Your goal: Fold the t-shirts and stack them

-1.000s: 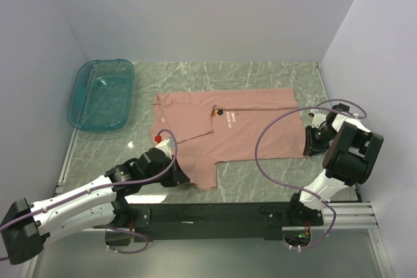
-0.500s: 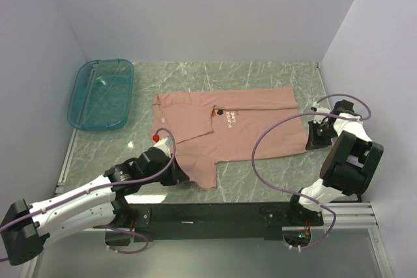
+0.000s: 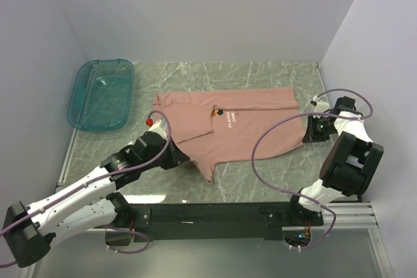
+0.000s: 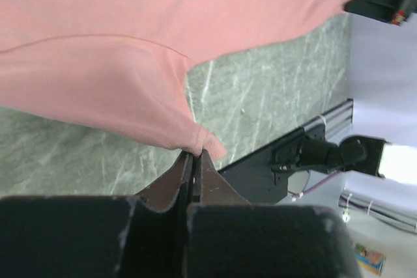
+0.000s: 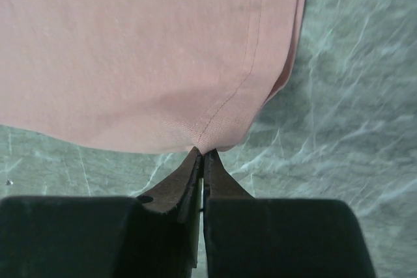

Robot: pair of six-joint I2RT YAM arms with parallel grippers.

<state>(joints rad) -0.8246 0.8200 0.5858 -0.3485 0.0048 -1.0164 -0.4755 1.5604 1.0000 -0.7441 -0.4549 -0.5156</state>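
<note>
The salmon-pink t-shirt (image 3: 241,128) lies across the middle of the marble table, with a small print and white lettering on the chest. My left gripper (image 3: 184,159) is shut on the shirt's near left edge. In the left wrist view the jaws (image 4: 195,154) pinch a folded bit of pink cloth (image 4: 163,50) held off the table. My right gripper (image 3: 307,136) is shut on the shirt's near right hem corner. In the right wrist view the closed tips (image 5: 203,152) grip the stitched hem (image 5: 130,50).
A teal translucent bin (image 3: 101,94) stands at the far left. A purple cable (image 3: 257,151) from the right arm loops over the shirt's near right part. The black mounting rail (image 3: 215,215) runs along the near edge. Walls close the left, back and right sides.
Both grippers have moved away from the near edge with the cloth in them. The near left flap has been drawn up and narrowed, and the right hem corner has shifted toward the back.
</note>
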